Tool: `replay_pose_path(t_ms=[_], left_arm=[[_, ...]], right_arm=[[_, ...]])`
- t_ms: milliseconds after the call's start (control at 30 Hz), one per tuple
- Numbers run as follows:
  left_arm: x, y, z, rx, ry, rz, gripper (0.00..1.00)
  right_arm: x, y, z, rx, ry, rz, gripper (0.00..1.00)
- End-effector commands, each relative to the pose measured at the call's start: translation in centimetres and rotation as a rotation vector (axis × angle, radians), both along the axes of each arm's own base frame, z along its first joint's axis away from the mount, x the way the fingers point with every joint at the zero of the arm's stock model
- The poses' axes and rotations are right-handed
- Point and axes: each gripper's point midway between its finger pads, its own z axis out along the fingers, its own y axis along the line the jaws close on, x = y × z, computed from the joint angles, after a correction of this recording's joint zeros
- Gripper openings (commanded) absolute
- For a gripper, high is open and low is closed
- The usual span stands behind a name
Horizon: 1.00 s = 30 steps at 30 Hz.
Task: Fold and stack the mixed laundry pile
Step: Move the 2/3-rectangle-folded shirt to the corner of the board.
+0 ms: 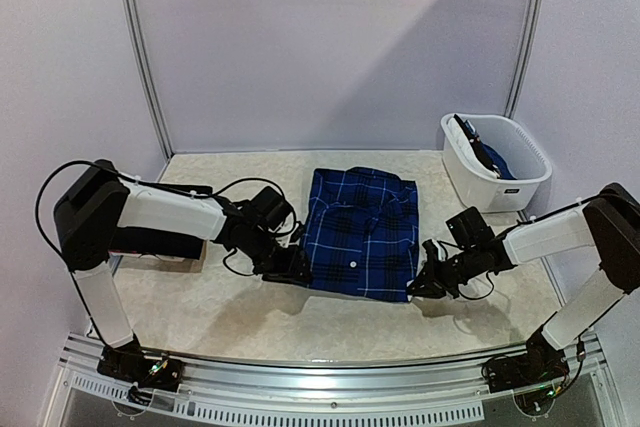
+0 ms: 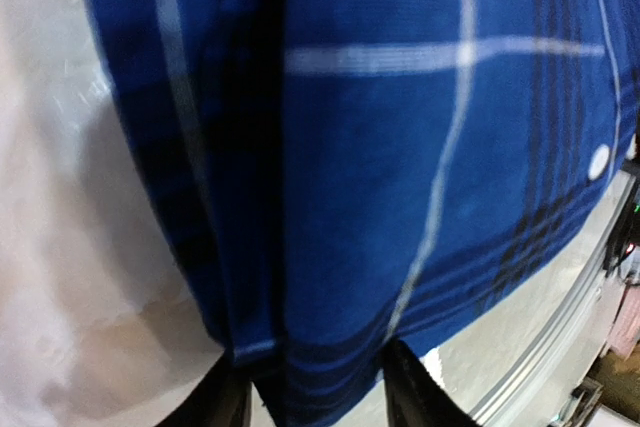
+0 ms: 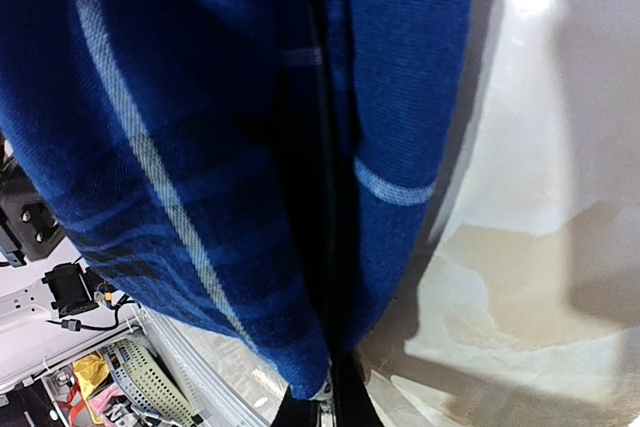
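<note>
Left gripper [image 1: 293, 269] astride blue plaid shirt [image 1: 362, 232] corner, grip unclear, right gripper [image 1: 428, 282] pinched tight on its hem

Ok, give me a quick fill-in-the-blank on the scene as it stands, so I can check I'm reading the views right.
1. The plaid shirt lying on the table is ____ in colour.
2. The left claw is at the shirt's near-____ corner, and the right claw is at the other near corner.
3. The white basket stands at the table's far ____ corner.
Missing words: blue; left; right.
</note>
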Motion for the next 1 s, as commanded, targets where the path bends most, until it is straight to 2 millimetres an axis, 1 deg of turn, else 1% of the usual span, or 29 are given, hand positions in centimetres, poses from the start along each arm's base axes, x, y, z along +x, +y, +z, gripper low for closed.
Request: replay_pose_path(t_ms=[0,133,167,200,333,433,533,667,833,967], left_arm=[[-0.3,-1.4,-0.9,-0.041,0.003,-0.007,0.36],[-0.4,-2.2,-0.3,-0.064,0.0,-0.005,0.09],[-0.6,-2.3,-0.1,-0.064,0.0,-0.003,0.03],[-0.9,-2.5,0.2,-0.06,0.001,-0.003,0.0],[-2.2,-2.6,1.2,-0.041,0.007,0.013,0.0],[-3.5,-2.9,2.1,-0.031,0.014,0.019,0.0],[-4.7,-3.2,3.6,-0.038,0.005,0.026,0.0],[-6.1,-3.0,5.2,-0.031,0.013,0.041,0.0],[-8.1,-2.7,6.7,-0.017,0.031,0.033,0.0],[-9.7,-2.7,8.3,-0.021,0.051,0.009,0.0]], right_arm=[[-0.8,-0.3,-0.6,-0.024,0.027,0.012,0.0],[-1.0,-0.4,-0.1,-0.026,0.029,0.015,0.0],[-1.0,-0.5,0.2,-0.026,0.028,0.012,0.0],[-1.1,-0.5,0.6,-0.022,0.024,0.01,0.0],[-1.6,-0.7,2.1,-0.017,0.027,0.012,0.0],[-2.2,-0.8,3.4,-0.012,0.033,0.026,0.0],[-2.9,-1.2,4.2,-0.02,0.054,0.028,0.0],[-3.9,-1.7,5.9,-0.008,0.053,0.021,0.0],[-5.5,-2.3,7.8,0.015,0.081,0.008,0.0],[-7.3,-3.1,9.1,0.019,0.105,0.0,0.0]])
